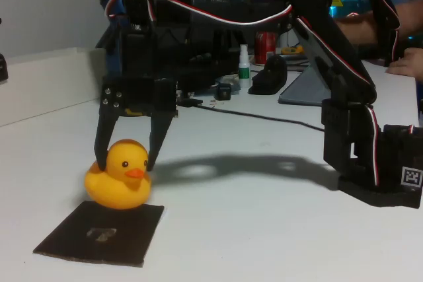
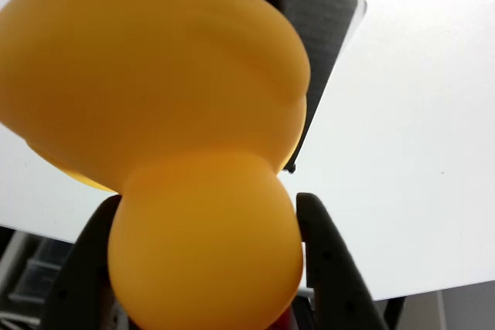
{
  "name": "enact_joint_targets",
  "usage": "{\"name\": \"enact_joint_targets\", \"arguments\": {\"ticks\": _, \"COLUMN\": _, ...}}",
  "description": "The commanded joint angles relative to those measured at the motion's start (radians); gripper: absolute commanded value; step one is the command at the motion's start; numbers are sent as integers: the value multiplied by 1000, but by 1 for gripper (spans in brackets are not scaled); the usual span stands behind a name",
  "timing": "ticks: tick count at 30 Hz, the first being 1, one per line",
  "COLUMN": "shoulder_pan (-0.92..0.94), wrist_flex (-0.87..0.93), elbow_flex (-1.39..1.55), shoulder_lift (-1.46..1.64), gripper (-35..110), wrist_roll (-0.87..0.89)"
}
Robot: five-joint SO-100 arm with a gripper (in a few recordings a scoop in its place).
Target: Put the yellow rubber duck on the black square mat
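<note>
At the left of the white table (image 1: pixel 264 229), in the fixed view, the black gripper (image 1: pixel 125 161) clasps the head of the yellow rubber duck (image 1: pixel 119 176), one finger on each side. Its body sits at the far edge of the black square mat (image 1: pixel 99 232); whether it touches is unclear. From the wrist view, the fingers (image 2: pixel 329 260) flank the duck's head (image 2: pixel 205 245), the mat (image 2: pixel 321 21) beyond.
</note>
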Motion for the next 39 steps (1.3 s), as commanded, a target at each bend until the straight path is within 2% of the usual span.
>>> {"name": "enact_joint_targets", "arguments": {"ticks": 1, "shoulder_pan": 2, "wrist_flex": 12, "elbow_flex": -38, "shoulder_lift": 14, "gripper": 20, "wrist_roll": 0}}
{"name": "enact_joint_targets", "arguments": {"ticks": 12, "shoulder_pan": -89, "wrist_flex": 0, "elbow_flex": -51, "shoulder_lift": -35, "gripper": 20, "wrist_roll": 0}}
{"name": "enact_joint_targets", "arguments": {"ticks": 25, "shoulder_pan": -91, "wrist_flex": 12, "elbow_flex": -49, "shoulder_lift": -32, "gripper": 21, "wrist_roll": -2}}
{"name": "enact_joint_targets", "arguments": {"ticks": 34, "shoulder_pan": -103, "wrist_flex": 15, "elbow_flex": -41, "shoulder_lift": -31, "gripper": 48, "wrist_roll": -2}}
{"name": "enact_joint_targets", "arguments": {"ticks": 39, "shoulder_pan": -103, "wrist_flex": 17, "elbow_flex": -40, "shoulder_lift": 0, "gripper": 51, "wrist_roll": -2}}
